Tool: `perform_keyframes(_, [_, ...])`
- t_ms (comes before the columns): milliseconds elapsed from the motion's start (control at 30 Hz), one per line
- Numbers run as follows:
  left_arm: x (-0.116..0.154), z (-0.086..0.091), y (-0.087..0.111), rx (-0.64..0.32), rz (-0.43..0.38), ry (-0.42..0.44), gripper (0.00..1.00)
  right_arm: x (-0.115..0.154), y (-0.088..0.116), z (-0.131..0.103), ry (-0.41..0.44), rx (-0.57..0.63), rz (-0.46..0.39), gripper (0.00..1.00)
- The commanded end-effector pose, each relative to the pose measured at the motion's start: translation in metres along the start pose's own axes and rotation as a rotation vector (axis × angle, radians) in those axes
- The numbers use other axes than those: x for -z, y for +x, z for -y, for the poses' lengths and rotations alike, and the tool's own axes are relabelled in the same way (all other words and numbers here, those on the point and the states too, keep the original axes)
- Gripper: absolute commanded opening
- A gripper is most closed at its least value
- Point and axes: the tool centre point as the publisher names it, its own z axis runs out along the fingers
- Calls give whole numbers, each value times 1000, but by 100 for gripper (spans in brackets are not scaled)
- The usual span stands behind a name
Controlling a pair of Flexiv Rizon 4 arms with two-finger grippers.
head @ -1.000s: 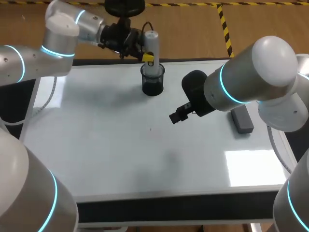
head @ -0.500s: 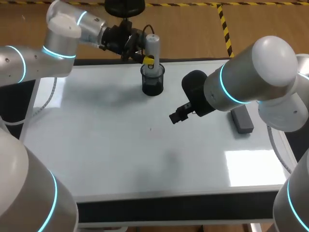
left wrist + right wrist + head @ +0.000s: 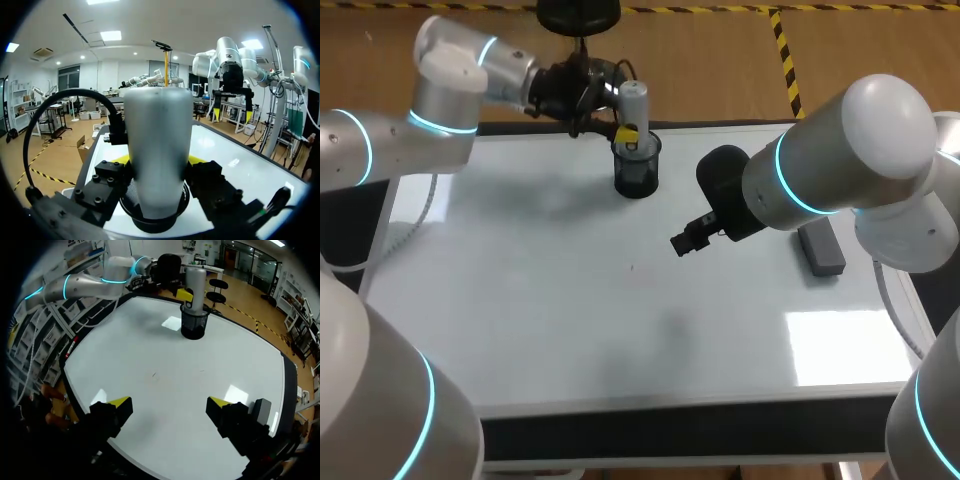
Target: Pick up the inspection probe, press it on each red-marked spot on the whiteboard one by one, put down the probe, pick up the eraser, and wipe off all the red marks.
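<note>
The inspection probe (image 3: 633,103), a silver cylinder, stands upright in a black cup (image 3: 637,172) at the whiteboard's far edge. My left gripper (image 3: 620,110) comes in from the left and is shut on the probe; in the left wrist view the probe (image 3: 157,150) fills the gap between the fingers, above the cup (image 3: 155,225). My right gripper (image 3: 169,404) hangs open and empty over the middle of the whiteboard (image 3: 165,385). The grey eraser (image 3: 820,247) lies flat at the board's right side, beside the right fingers (image 3: 261,411). A tiny faint mark (image 3: 631,266) shows mid-board.
My right arm (image 3: 800,180) spans the board's right half, above and near the eraser. The whiteboard (image 3: 520,300) has a dark frame, with the table edge just beyond. The probe and cup (image 3: 194,322) stand far ahead of the right gripper.
The left wrist has moved down and turned a little, and the probe has sunk slightly lower into the cup. The right arm has not moved.
</note>
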Motion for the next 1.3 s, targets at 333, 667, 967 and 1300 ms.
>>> perform_keyframes(333, [0, -9, 2, 0, 22, -7, 0, 1, -1, 0, 2, 1, 0, 100])
perform_keyframes(667, [0, -12, 3, 2, 34, -15, 27, 1, -1, 0, 2, 1, 0, 100])
perform_keyframes(967, [-1, -16, 1, 1, 47, -4, 38, 1, -1, 0, 2, 1, 0, 100])
perform_keyframes(1300, [-2, -15, 1, 3, 49, 3, 100, 1, -1, 0, 2, 1, 0, 100])
